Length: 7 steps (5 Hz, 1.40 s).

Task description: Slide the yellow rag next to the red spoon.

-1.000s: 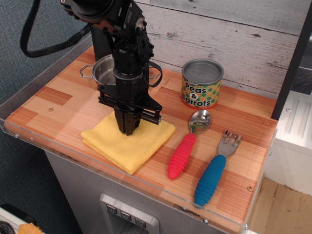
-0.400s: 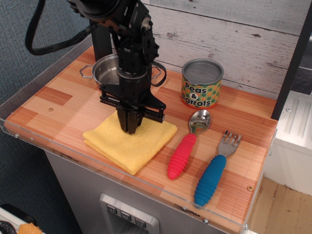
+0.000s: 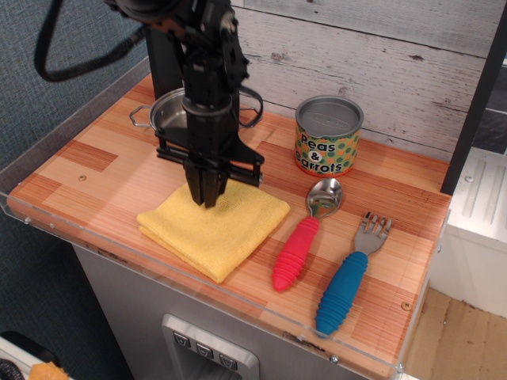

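Yellow rag [image 3: 214, 229] shifted toward red spoon [image 3: 305, 231]; end effector [image 3: 207, 196] lifted, closed, empty.

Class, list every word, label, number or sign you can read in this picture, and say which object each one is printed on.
"Peas & carrots" stands on the dotted label of the tin can at the back of the counter.
No other text can be read: the yellow rag, red spoon, blue-handled fork, steel pan and pincer show no lettering.
The buttons on the panel below the counter are too small to read.
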Available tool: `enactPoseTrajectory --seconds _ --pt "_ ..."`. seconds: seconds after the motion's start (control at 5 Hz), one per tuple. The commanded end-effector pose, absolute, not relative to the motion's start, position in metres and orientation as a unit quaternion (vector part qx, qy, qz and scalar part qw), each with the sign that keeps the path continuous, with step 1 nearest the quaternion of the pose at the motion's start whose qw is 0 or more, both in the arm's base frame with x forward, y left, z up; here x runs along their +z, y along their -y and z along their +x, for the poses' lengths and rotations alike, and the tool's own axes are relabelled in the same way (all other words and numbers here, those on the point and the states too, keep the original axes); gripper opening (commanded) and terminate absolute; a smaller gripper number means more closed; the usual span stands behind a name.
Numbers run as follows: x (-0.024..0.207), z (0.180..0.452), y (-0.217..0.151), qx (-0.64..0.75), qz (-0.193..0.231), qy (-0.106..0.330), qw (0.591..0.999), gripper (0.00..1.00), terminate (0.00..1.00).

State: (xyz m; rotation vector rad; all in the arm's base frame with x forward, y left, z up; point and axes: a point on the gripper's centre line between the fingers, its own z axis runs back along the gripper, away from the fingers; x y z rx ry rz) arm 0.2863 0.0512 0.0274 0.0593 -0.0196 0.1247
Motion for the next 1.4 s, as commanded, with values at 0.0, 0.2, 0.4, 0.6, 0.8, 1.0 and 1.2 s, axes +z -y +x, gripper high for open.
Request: enactPoseTrajectory --seconds 0.0,0.2,0.4,0.6,0.8,1.0,1.2 --pt "0.056 0.293 -0.058 0.077 0.027 0.048 0.996 1.0 0.0" --pt "0.062 0.291 -0.059 0.074 0.032 0.052 0.995 1.0 0.0" --pt "0.072 0.289 -0.066 0.075 0.028 0.058 0.995 1.0 0.0" --pt "0.079 0.29 -0.073 0.082 0.022 0.063 0.994 1.0 0.0" --pt "0.086 0.296 -0.079 0.091 0.025 0.079 0.992 1.0 0.0" --pt "0.093 0.307 -0.079 0.084 0.02 0.096 0.992 1.0 0.0" --pt "0.099 0.317 -0.064 0.072 0.016 0.1 0.992 1.0 0.0"
